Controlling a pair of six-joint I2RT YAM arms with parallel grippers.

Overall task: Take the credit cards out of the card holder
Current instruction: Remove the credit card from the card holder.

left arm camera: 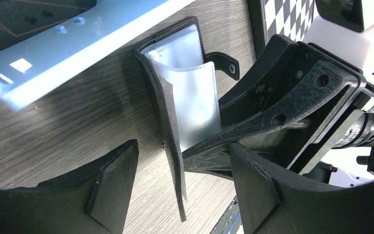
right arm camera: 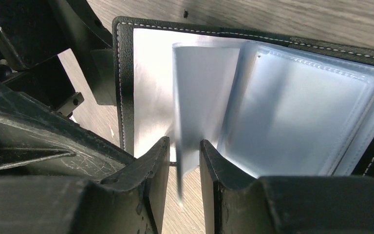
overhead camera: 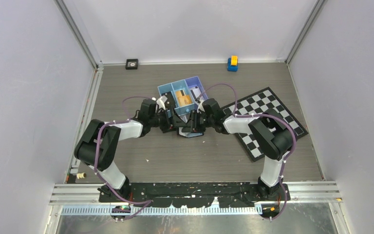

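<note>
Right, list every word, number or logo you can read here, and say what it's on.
No text can be read in any view.
On the orange-gold card in the blue tray: any print is too small to read.
On the card holder: clear sleeves, no lettering visible.
On the chequered board: squares only, no characters.

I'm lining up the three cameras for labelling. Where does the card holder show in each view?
Top external: card holder at centre, just below the blue tray.
Left wrist: card holder at centre, open, clear sleeves showing.
Right wrist: card holder fills the upper right, open.
Shared landmark: the wood-grain table beneath it.
</note>
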